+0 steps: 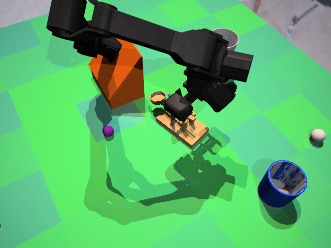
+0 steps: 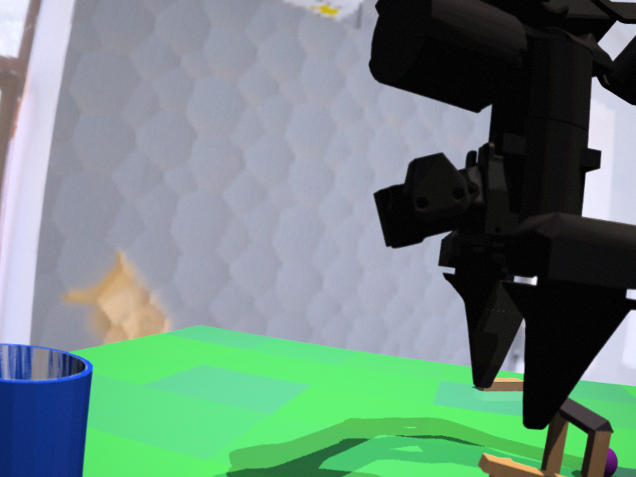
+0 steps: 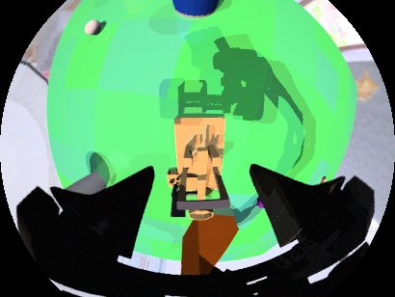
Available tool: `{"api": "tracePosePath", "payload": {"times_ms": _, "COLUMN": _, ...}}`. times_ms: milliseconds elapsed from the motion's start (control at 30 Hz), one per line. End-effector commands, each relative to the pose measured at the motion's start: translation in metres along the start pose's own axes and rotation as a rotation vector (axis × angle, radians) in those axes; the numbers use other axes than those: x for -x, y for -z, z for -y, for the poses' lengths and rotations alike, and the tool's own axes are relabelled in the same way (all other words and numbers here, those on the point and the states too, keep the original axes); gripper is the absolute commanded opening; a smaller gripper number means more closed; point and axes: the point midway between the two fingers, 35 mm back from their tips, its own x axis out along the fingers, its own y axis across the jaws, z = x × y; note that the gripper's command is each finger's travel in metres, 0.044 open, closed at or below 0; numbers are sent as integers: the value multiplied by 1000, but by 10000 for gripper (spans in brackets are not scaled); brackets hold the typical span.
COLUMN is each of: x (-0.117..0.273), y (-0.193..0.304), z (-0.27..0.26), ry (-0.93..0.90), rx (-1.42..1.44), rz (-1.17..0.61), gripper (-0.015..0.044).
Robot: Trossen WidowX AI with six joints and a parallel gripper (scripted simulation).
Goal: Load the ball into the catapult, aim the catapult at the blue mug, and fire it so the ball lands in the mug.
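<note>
The wooden catapult (image 1: 197, 136) (image 3: 185, 127) stands near the middle, its long base toward the mug side. Its round cup (image 1: 157, 98) (image 3: 200, 215) is empty, at the end near the orange block. My gripper (image 2: 508, 405) (image 3: 203, 170) is open and empty, pointing down above the catapult; its fingers stand to either side of the catapult in the wrist view. The purple ball (image 1: 108, 131) (image 2: 610, 461) lies on the table left of the catapult. The blue mug (image 1: 267, 186) (image 2: 41, 426) (image 3: 196, 7) stands upright at the lower right of the top view. The gripper hides part of the catapult there.
An orange angular block (image 1: 131, 85) (image 3: 212, 241) stands behind the cup end. A white ball (image 1: 317, 135) (image 3: 92, 27) lies beyond the mug at the right. A grey cup (image 1: 232, 37) (image 3: 87, 185) stands behind the arm, partly hidden.
</note>
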Motion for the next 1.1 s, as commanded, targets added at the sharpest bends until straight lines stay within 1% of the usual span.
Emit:
{"api": "tracePosePath", "payload": {"times_ms": 0, "x": -24, "y": 4, "z": 2, "ry": 8, "rx": 6, "rz": -16, "gripper": 440}}
{"api": "tracePosePath", "payload": {"times_ms": 167, "x": -26, "y": 4, "z": 2, "ry": 8, "rx": 7, "rz": -16, "gripper": 440}}
{"api": "tracePosePath", "payload": {"times_ms": 1067, "x": -70, "y": 5, "z": 3, "ry": 10, "rx": 6, "rz": -17, "gripper": 440}}
